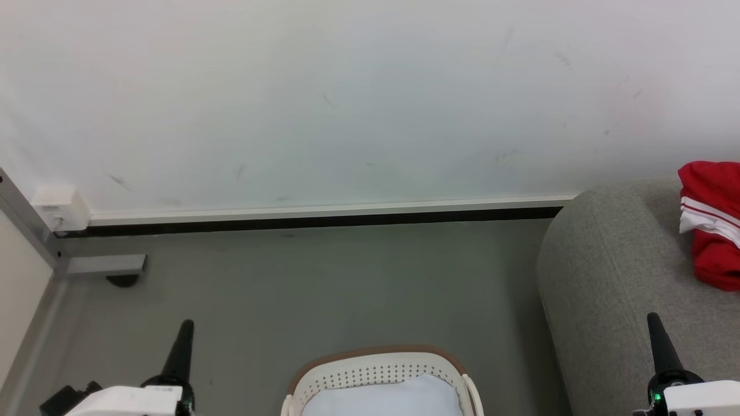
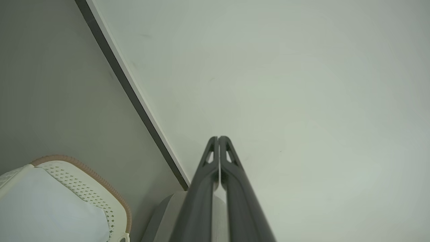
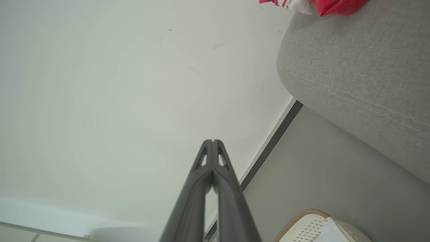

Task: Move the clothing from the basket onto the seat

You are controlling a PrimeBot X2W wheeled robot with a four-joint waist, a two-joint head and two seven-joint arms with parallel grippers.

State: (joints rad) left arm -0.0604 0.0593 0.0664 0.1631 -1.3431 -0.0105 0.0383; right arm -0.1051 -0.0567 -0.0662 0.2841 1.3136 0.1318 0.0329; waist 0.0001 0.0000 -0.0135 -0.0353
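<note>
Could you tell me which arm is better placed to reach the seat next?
Probably right: the right tool is beside the seat; the left tool is over floor, left of the basket.

1. A white scuffed wall carried a black-and-white baseboard strip at its foot.
2. A smooth grey floor lay below.
3. A small white box sat beside a grey metal frame.
4. A pale blue flat cloth lay smooth.

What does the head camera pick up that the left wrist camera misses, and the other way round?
Head view: the red clothing lying on the grey seat, plus the right gripper. Left wrist view: a close look at the left gripper, its two fingers pressed together. Both: the basket with a pale blue cloth in it, the floor and the wall.
</note>
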